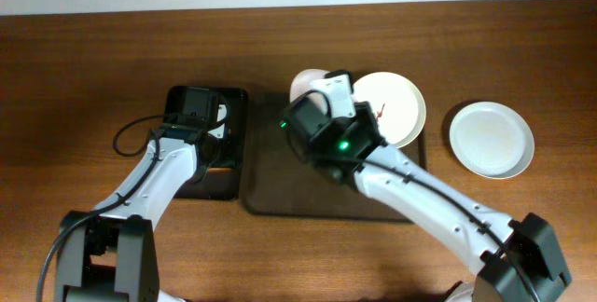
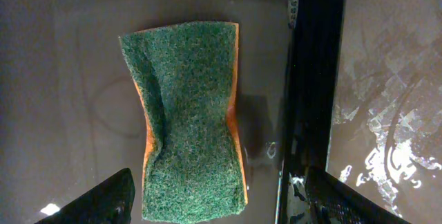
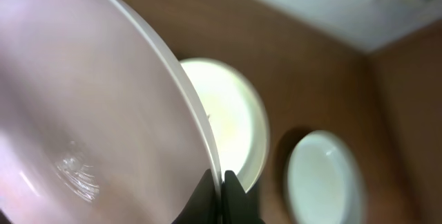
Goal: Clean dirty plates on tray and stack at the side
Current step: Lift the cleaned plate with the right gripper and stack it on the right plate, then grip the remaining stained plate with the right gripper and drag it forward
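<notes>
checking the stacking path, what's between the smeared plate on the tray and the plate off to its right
Only a bare strip of wooden table separates the smeared plate from the right-hand plate, as the overhead view shows.

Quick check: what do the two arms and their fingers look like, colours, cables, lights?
The left arm and right arm have white links with black joints. A black cable loops beside the left wrist. A green light glows on the right wrist. The fingers are black.
</notes>
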You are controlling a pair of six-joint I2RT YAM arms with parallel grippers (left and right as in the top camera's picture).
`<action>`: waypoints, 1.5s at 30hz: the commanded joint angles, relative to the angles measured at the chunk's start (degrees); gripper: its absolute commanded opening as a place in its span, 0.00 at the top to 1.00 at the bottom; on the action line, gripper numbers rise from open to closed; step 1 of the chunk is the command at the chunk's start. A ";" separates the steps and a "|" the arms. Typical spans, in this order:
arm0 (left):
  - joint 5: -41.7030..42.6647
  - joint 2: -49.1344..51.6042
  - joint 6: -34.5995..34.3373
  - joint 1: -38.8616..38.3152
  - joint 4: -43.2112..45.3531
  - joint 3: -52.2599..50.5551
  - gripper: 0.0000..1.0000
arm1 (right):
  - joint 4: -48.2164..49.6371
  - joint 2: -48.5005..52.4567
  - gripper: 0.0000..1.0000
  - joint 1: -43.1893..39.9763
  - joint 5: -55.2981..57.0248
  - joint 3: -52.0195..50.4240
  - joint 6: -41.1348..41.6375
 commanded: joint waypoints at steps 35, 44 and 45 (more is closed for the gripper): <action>0.66 -0.61 0.07 0.13 0.11 -0.55 0.24 | -10.19 6.03 0.91 -76.19 -49.44 0.50 8.24; 0.66 -0.61 0.07 0.13 0.13 -0.55 0.24 | -10.86 6.03 0.01 -73.59 -62.42 0.50 0.44; 0.66 -0.61 0.07 0.13 0.11 -0.55 0.24 | -10.84 6.03 0.01 -72.61 -63.08 0.50 -0.66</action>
